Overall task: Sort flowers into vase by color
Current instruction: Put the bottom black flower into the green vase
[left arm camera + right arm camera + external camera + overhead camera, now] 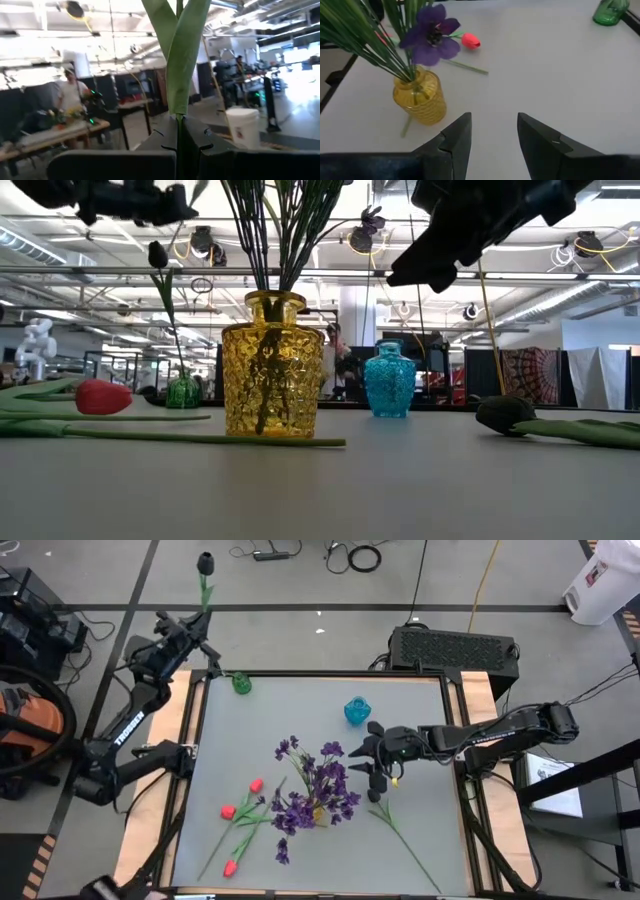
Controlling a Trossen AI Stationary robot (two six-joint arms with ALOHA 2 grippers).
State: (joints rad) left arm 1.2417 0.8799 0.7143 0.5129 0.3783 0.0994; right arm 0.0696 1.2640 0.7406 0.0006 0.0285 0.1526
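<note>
My left gripper point(213, 662) is at the table's far left corner, shut on a black-headed flower point(205, 562). In the low view the flower's head point(157, 255) is up and its stem runs down to the small green vase point(182, 391). My right gripper point(366, 752) is open and empty above the table, between the blue vase point(357, 710) and the yellow vase point(420, 97) of purple sprays point(315, 785). A second black-headed flower point(377, 796) lies flat on the table near my right gripper. Three red tulips point(240, 812) lie flat at the near left. My left gripper pinches the flower's green stem point(179, 131) between its two fingers, just below the long leaves point(182, 55). The fingers lie across the stem. The flower stands roughly upright, head above the fingers. Whether its lower end is inside the green vase I cannot tell.
The green vase point(241, 683) stands at the far left corner and the blue vase point(389, 380) at the far middle. The yellow vase point(271, 365) stands near the table's middle. The table's raised dark frame point(320, 674) runs around the grey top. A black box point(455, 647) sits beyond the far edge.
</note>
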